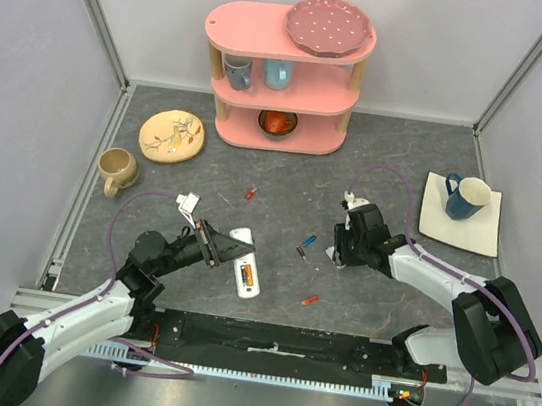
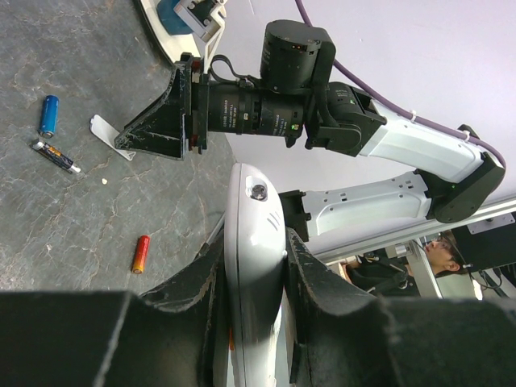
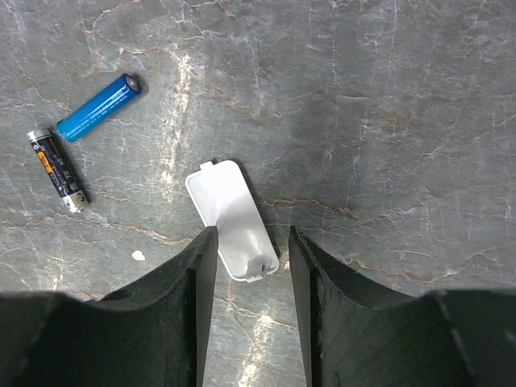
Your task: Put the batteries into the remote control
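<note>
Remote control (image 2: 254,210): held off the bench (image 3: 387,121), clamped across its narrow body by my left end effector (image 2: 254,266), which was closed on it. From the top view the remote control lay angled just ahead of my left arm with its compartment facing up. An orange shape showed inside that compartment; I judged it to be one cell already seated, though the view was too small to confirm.

Battery cover (image 3: 226,205): off the handset, lying flat on the bench directly beneath my right end effector (image 3: 251,234). Those jaws stood apart on either side of the cover's near end and gripped nothing.

Batteries: not all loaded. A blue cell (image 3: 98,106) and a dark grey cell (image 3: 58,169) lay close together, just beside the cover. An orange-red cell (image 1: 310,298) lay nearer my bases, and a second orange-red one (image 1: 251,193) lay well apart towards the back.

Assessment: the task was at an early to middle stage. The compartment was opened and possibly part filled; the remaining cells and the refitting of the cover were outstanding.

Materials: the handset and cover were smooth, glossy white plastic, the cover a thin rounded rectangle with a small tab. The cells were slim, slick cylinders, likely to roll. The bench was matt dark grey with a veined, stone-like pattern.
</note>
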Controlling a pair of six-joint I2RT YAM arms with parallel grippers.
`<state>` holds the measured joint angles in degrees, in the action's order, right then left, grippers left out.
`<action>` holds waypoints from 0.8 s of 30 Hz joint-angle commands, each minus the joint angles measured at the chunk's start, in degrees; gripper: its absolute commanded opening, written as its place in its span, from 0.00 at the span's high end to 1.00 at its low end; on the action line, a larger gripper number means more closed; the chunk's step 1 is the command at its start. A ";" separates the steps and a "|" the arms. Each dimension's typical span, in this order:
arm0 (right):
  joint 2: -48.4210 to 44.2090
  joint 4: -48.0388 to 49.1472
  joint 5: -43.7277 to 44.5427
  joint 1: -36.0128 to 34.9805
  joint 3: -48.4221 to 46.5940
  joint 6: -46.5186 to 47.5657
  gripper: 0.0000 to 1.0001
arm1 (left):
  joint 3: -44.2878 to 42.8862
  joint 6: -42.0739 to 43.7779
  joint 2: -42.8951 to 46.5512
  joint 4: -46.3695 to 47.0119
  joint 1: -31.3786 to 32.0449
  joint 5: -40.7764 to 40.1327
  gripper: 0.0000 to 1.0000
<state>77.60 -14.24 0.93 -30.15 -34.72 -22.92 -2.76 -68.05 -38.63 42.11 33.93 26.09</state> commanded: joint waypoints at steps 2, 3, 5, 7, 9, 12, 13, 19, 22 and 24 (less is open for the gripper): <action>-0.26 0.44 -0.84 0.27 0.27 0.33 0.52 | 2.76 1.52 0.22 3.68 -0.01 0.90 0.98; 0.00 0.35 -0.75 0.09 0.27 0.24 0.52 | 2.76 1.52 0.22 3.68 -0.01 0.90 0.98; 0.44 0.18 -0.84 0.18 0.09 0.15 0.52 | 2.76 1.52 0.22 3.68 -0.01 0.90 0.98; 0.79 0.18 -0.84 0.18 0.00 0.15 0.52 | 2.76 1.52 0.31 3.68 -0.01 0.90 0.98; 1.32 0.00 -0.75 0.18 -0.08 0.24 0.52 | 2.68 1.52 0.31 3.77 -0.01 0.90 0.98; 1.85 0.00 -0.75 0.18 -0.17 0.24 0.52 | 2.76 1.52 0.40 3.77 -0.01 0.90 0.98; 1.94 0.00 -0.75 0.18 -0.26 0.33 0.52 | 2.76 1.61 0.40 3.77 -0.01 0.90 0.98; 2.73 -0.96 -0.67 -0.43 -0.79 0.07 0.51 | 2.76 1.43 0.57 3.95 -0.01 0.90 0.98; 3.69 -1.84 0.74 -1.31 -1.40 -0.29 0.51 | 2.76 1.34 0.58 4.12 -0.01 0.90 0.98; 4.66 -2.54 1.53 -1.92 -2.02 -0.46 0.51 | 2.76 1.25 0.75 4.30 -0.01 0.90 0.98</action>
<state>79.40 -13.93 1.43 -30.92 -35.88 -22.94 -2.76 -68.05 -38.54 42.26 33.93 26.09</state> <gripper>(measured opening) 0.491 0.326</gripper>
